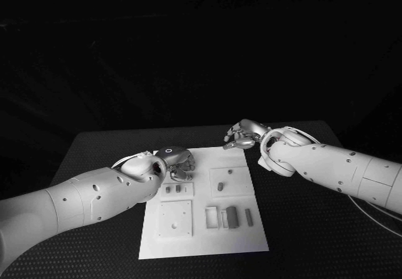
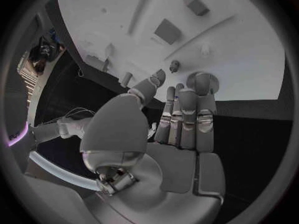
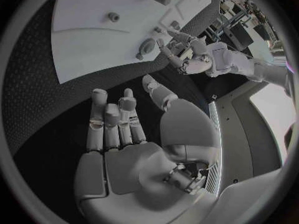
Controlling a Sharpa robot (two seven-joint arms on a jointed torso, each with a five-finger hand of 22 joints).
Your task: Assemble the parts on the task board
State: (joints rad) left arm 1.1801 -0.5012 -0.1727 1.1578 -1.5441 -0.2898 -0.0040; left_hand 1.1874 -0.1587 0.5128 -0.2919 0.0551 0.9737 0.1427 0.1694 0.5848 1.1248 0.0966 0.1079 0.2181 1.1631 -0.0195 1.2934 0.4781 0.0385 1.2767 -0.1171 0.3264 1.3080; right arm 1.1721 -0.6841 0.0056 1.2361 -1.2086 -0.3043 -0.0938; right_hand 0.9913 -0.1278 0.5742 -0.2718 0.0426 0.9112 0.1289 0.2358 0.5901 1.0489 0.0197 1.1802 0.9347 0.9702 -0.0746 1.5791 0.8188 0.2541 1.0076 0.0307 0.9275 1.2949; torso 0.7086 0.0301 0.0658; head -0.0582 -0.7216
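Nearest the robot, the flat white rectangular task board [image 1: 205, 232] is lying in the middle of the black textured table [image 1: 310, 232], and its near half is carrying a raised square plate [image 1: 176, 219] beside a cluster of small upright grey block parts [image 1: 228, 217]; further along, a short grey peg [image 1: 220, 186] is standing in a square recess, with two small grey pieces [image 1: 172, 189] just beside the left hand; the parts are looking loose and unjoined, so I am judging the assembly as barely begun, with a first pick being set up; the silver left hand [image 1: 178, 164] is hovering over the board's far left corner, its fingers lying curled and close together in its wrist view and grasping nothing; the silver right hand [image 1: 244, 135] is hanging just past the board's far edge over the table, its fingers likewise holding nothing; the next move is probably calling for one hand to be lowering onto a small piece and pinching it cleanly, which I expect to be fiddly given how slight the pieces are.
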